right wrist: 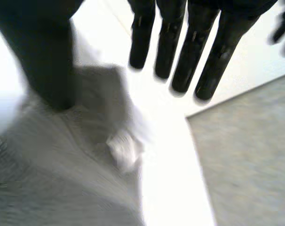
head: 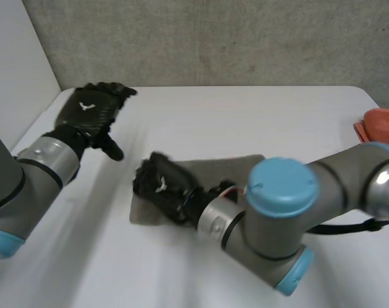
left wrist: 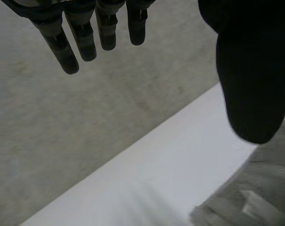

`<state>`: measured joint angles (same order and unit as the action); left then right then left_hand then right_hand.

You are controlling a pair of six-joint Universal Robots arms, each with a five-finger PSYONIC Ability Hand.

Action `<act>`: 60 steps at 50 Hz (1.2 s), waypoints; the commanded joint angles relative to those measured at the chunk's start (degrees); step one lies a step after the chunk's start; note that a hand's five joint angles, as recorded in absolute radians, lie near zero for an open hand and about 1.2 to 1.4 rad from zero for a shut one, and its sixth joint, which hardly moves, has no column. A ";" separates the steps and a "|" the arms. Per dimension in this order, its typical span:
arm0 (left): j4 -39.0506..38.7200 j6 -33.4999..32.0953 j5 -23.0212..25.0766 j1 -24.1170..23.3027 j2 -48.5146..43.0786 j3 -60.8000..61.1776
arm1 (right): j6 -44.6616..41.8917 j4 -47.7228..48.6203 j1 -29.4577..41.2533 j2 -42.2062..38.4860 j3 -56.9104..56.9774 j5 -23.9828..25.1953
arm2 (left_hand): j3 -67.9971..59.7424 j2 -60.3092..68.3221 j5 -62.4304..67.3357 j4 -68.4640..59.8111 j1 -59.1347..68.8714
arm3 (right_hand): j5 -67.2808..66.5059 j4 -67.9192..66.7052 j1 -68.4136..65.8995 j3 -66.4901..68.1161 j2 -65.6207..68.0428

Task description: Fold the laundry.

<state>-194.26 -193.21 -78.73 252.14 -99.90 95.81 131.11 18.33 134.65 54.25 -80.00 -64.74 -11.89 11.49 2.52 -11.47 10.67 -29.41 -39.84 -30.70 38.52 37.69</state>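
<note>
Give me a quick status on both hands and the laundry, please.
Left hand open, off the grey cloth. Right hand open, over its left end. Grey cloth flat on the table. Orange cloth at the table's right edge, not in the way.

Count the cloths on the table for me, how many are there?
2. A grey cloth lies on the table under the right hand; an orange-red cloth sits at its right edge, partly out of frame. Others may be hidden.
</note>
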 commanded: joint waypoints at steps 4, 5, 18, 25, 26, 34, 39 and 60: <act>0.02 -0.06 -3.09 1.16 0.06 -0.62 | 20.31 -3.74 -5.35 2.26 0.91 -3.19 | 1.89 -1.49 -2.52 1.47 -0.67 | 29.41 29.84 20.70 -28.52 -27.69; 0.02 -0.15 -3.09 0.99 0.05 -0.62 | 22.07 -4.26 -6.75 3.22 0.47 -3.98 | 1.89 -1.49 -2.52 1.47 -0.67 | 29.41 29.84 20.70 -28.52 -27.69; -0.07 -0.68 -2.74 -6.66 -5.74 -2.11 | 27.98 -19.13 -20.55 9.03 -12.17 -8.91 | 1.89 -1.49 -2.52 1.47 -0.67 | 28.85 29.29 20.14 -27.96 -27.13; -0.16 -0.94 -2.74 -7.54 -6.80 -2.38 | 22.18 -13.07 -26.01 8.50 -18.34 -9.70 | 1.89 -1.49 -2.52 1.47 -0.67 | -30.80 -30.37 -39.51 31.69 32.52; -0.16 -0.94 -2.74 -7.54 -6.80 -2.47 | 20.95 -11.58 -27.15 8.85 -19.30 -10.40 | 1.89 -1.49 -2.52 1.47 -0.67 | -40.49 -40.06 -49.20 41.38 42.21; 0.02 -0.86 -2.74 -7.45 -6.01 -2.47 | 11.02 -9.46 -28.65 10.17 -20.63 -17.08 | 1.89 -1.49 -2.52 1.47 -0.67 | -40.59 -40.16 -49.30 41.48 42.31; 0.37 -0.86 -2.92 -7.45 -5.05 -2.38 | 4.17 -9.45 -26.55 14.21 -18.36 -19.37 | 1.89 -1.49 -2.52 1.47 -0.67 | -40.59 -40.16 -49.30 41.48 42.31; 0.37 -0.06 -10.74 -7.10 -3.02 -2.47 | 4.64 -6.82 0.89 7.36 -10.61 -6.62 | 1.89 -1.49 -2.52 1.47 -0.67 | 29.41 29.84 20.70 -28.52 -27.69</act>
<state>-193.99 -193.30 -87.57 245.58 -102.90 93.57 129.26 10.97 137.15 61.29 -87.58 -74.86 -11.89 11.49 2.52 -11.47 10.67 -35.82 -46.46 -34.07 46.07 44.45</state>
